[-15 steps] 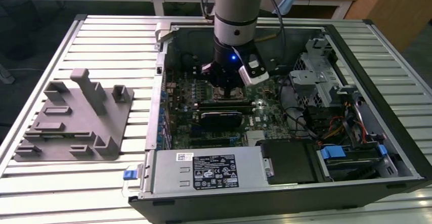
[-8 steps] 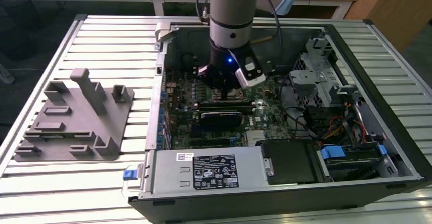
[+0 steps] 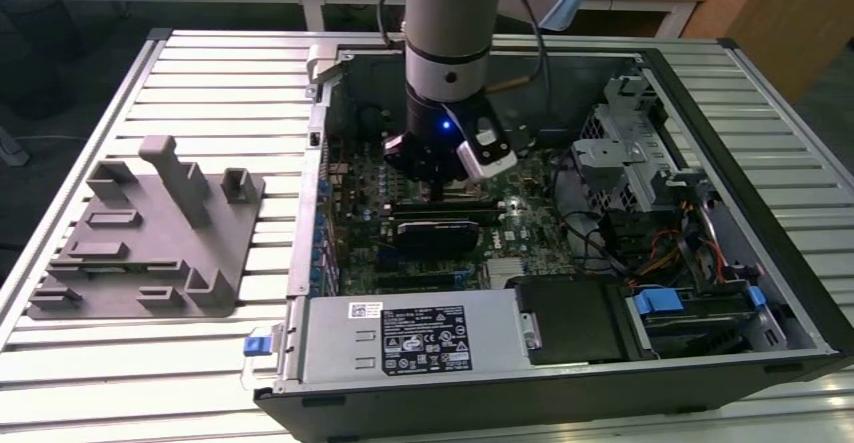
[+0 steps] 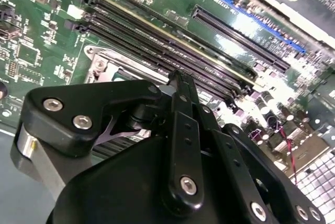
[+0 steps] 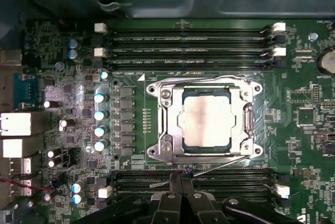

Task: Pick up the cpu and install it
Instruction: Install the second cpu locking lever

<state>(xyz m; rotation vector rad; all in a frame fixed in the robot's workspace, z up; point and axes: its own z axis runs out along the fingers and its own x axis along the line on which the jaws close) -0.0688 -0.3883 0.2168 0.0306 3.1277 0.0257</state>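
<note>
My gripper (image 5: 180,178) hangs low over the motherboard (image 5: 63,41), its fingers (image 4: 180,85) pressed together and empty. The cpu (image 5: 207,119) sits in the socket (image 5: 246,122) just beyond my fingertips.

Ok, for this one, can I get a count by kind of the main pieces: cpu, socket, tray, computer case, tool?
cpu: 1, lying in the socket
socket with metal frame: 1
grey tray: 1, on the table beside the case
computer case: 1, open
tool: 1, over the board near the socket
Total: 5
</note>
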